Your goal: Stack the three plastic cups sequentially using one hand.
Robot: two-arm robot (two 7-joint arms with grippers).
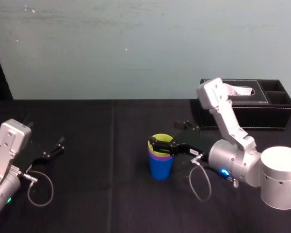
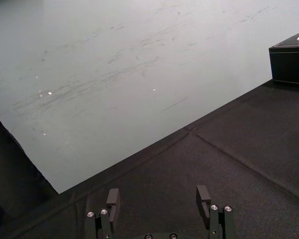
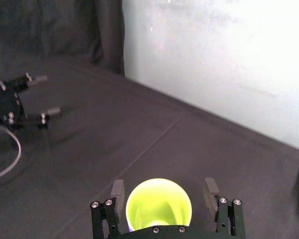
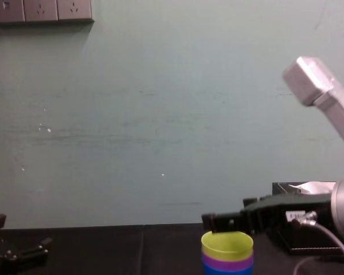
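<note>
The three plastic cups stand nested in one stack at the table's middle: the blue cup [image 1: 161, 171] at the bottom, the purple cup [image 1: 155, 156] in it, the yellow-green cup [image 1: 161, 138] on top. In the chest view the yellow-green cup [image 4: 226, 243] sits over the purple [image 4: 226, 262] and blue [image 4: 226, 271] rims. My right gripper [image 1: 157, 144] reaches in from the right at rim height. In the right wrist view its fingers [image 3: 118, 191] stand either side of the yellow-green cup [image 3: 157, 206] with small gaps, so it is open. My left gripper [image 1: 56, 145] rests open at the far left.
A black leather tissue box [image 1: 252, 104] stands at the back right, behind my right arm, and also appears as the black box [image 2: 291, 62] in the left wrist view. A grey cable loop [image 1: 41, 187] lies by the left arm. Black cloth covers the table.
</note>
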